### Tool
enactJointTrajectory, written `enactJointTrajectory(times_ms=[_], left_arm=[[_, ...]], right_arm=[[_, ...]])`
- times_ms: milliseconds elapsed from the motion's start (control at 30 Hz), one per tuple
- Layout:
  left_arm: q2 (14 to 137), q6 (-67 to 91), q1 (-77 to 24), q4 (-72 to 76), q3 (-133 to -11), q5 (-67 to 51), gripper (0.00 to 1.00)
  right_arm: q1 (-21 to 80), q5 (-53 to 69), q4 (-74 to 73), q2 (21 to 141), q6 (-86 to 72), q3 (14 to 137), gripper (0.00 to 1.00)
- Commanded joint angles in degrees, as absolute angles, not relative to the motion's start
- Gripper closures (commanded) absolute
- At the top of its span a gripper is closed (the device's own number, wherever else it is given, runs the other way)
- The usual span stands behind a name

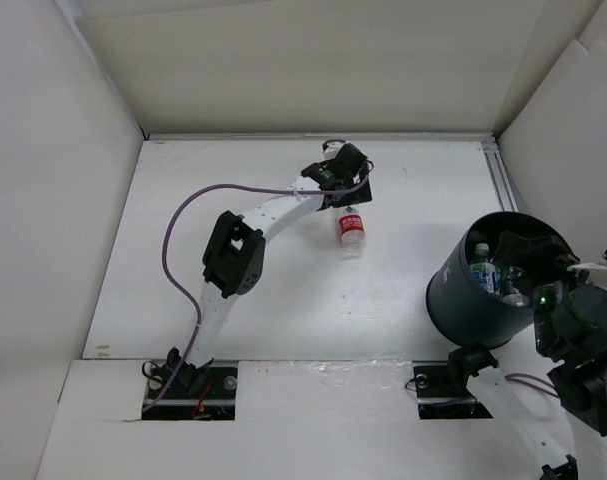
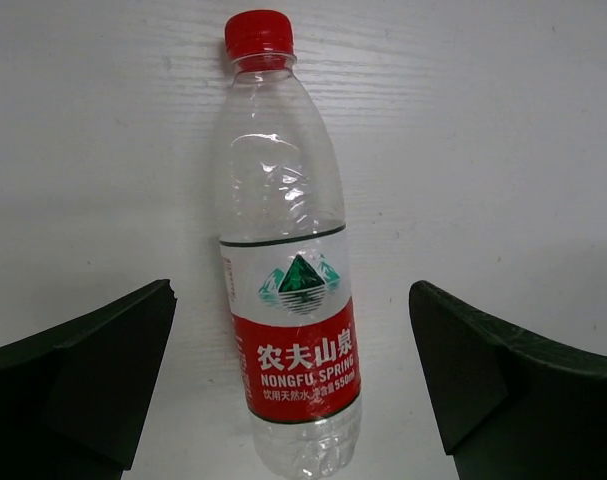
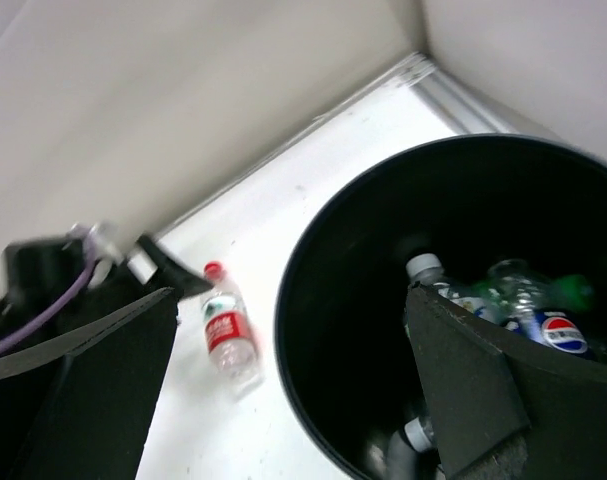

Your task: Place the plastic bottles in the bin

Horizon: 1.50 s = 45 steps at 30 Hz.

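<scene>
A clear plastic bottle [image 1: 351, 230] with a red label and red cap lies on the white table near the far middle. In the left wrist view this bottle [image 2: 293, 300] lies lengthwise with its cap pointing away. My left gripper [image 2: 291, 330] is open and straddles its lower half without touching it. The dark round bin [image 1: 453, 295] stands at the right. Inside it lie several bottles [image 3: 558, 335], one white-capped [image 3: 428, 270] and one green [image 3: 575, 290]. My right gripper [image 3: 293, 320] hangs open over the bin's near rim, with nothing between its fingers.
White walls close in the table at the back, left and right. A metal rail [image 1: 503, 180] runs along the right wall behind the bin. The left arm's purple cable [image 1: 183, 215] loops over the table's left half.
</scene>
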<state>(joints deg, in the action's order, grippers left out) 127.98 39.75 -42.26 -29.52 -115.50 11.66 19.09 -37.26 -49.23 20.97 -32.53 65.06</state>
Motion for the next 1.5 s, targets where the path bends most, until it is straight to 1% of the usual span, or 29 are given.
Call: enactJointTrajectory(times_ms=[0, 200, 267, 300, 333, 367, 467, 500, 533, 567, 633, 667, 700, 767, 800, 833, 867, 933, 967, 1033, 1067, 1133, 1233, 1300, 1400, 1467], left_arm=[[130.58, 40.96, -41.14, -32.78, -121.80, 13.54, 0.00], [135.61, 42.10, -40.08, -31.55, -122.87, 12.04, 0.00], [137.10, 42.80, -40.08, -31.55, -122.87, 12.04, 0.05], [137.63, 43.41, -39.38, -31.55, -122.87, 12.04, 0.16], [138.16, 43.42, -39.38, -31.55, -122.87, 12.04, 0.23], [138.95, 43.42, -39.37, -31.55, -122.87, 12.04, 0.28], [140.70, 42.36, -38.85, -31.03, -124.79, 12.74, 0.29], [141.32, 41.84, -38.15, -32.24, -125.85, 12.74, 0.37], [141.33, 41.84, -38.14, -33.04, -126.82, 12.74, 0.52], [141.85, 41.84, -38.14, -33.74, -127.44, 12.74, 0.80], [139.58, 41.84, -37.53, -34.80, -126.75, 14.76, 1.00], [137.83, 41.84, -37.53, -34.80, -125.52, 15.46, 1.00], [132.94, 41.84, -37.53, -32.63, -121.42, 16.16, 1.00], [126.51, 40.97, -37.53, -28.50, -115.61, 16.17, 1.00], [119.69, 40.44, -37.53, -26.04, -112.53, 15.30, 1.00], [116.14, 38.34, -37.53, -20.19, -106.24, 11.29, 1.00], [112.97, 36.67, -37.53, -16.82, -103.30, 7.94, 1.00], [105.34, 34.46, -37.53, -11.02, -97.77, 2.22, 1.00], [103.29, 33.24, -37.53, -9.77, -96.60, -2.41, 1.00], [97.95, 32.35, -37.53, -7.83, -93.45, -6.40, 1.00], [96.08, 32.34, -37.53, -5.39, -92.12, -10.24, 1.00], [93.00, 30.33, -38.31, -2.74, -90.01, -14.22, 1.00], [88.43, 28.92, -39.81, -0.62, -88.68, -16.95, 1.00], [86.32, 28.92, -41.13, 0.61, -88.68, -19.42, 1.00], [84.47, 28.39, -41.13, 1.49, -88.15, -21.26, 0.94], [83.58, 27.86, -41.13, 1.49, -88.15, -21.88, 0.94]], right_arm=[[18.98, -27.87, -43.95, 21.53, -27.77, 64.51, 0.01], [18.98, -16.98, -40.70, 22.15, -22.69, 63.90, 0.01], [18.98, -14.08, -40.17, 22.15, -21.19, 63.37, 0.01], [18.98, -13.45, -40.17, 22.67, -20.49, 63.37, 0.01], [18.98, -12.84, -40.17, 22.68, -20.48, 63.37, 0.01], [18.98, -12.22, -40.17, 22.68, -19.78, 63.37, 0.01], [18.98, -9.06, -39.64, 22.68, -18.20, 63.37, 0.01], [18.98, -7.57, -39.03, 22.68, -17.58, 63.37, 0.01], [18.98, -6.78, -39.02, 22.68, -17.58, 63.37, 0.01], [18.98, -5.72, -39.02, 22.68, -16.97, 63.37, 0.01], [18.98, -2.05, -38.41, 22.68, -15.83, 63.37, 0.01], [18.98, 0.07, -37.10, 22.68, -15.21, 63.37, 0.01], [18.98, 2.61, -36.39, 23.28, -14.60, 63.37, 0.01], [18.98, 11.04, -34.21, 23.99, -13.28, 62.84, 0.01], [18.98, 14.21, -33.23, 25.39, -13.27, 62.32, 0.01], [18.98, 16.85, -32.35, 25.40, -13.27, 62.31, 0.01], [18.98, 21.57, -31.47, 26.27, -13.27, 61.79, 0.01], [18.98, 25.03, -28.75, 27.15, -13.27, 61.09, 0.01], [18.98, 26.09, -27.78, 28.03, -13.88, 61.08, 0.01], [18.98, 28.56, -24.18, 29.78, -15.55, 59.77, 0.01], [18.98, 29.61, -22.52, 30.40, -16.17, 59.16, 0.01], [18.98, 31.20, -15.08, 31.90, -19.93, 56.10, 0.01], [18.98, 32.94, -5.49, 36.20, -24.42, 54.14, 0.01], [19.51, 34.54, -2.04, 40.94, -26.10, 53.53, 0.01], [21.35, 37.44, 4.99, 46.64, -29.17, 54.14, 0.01], [23.89, 38.23, 7.55, 49.64, -30.49, 55.19, 0.01]])
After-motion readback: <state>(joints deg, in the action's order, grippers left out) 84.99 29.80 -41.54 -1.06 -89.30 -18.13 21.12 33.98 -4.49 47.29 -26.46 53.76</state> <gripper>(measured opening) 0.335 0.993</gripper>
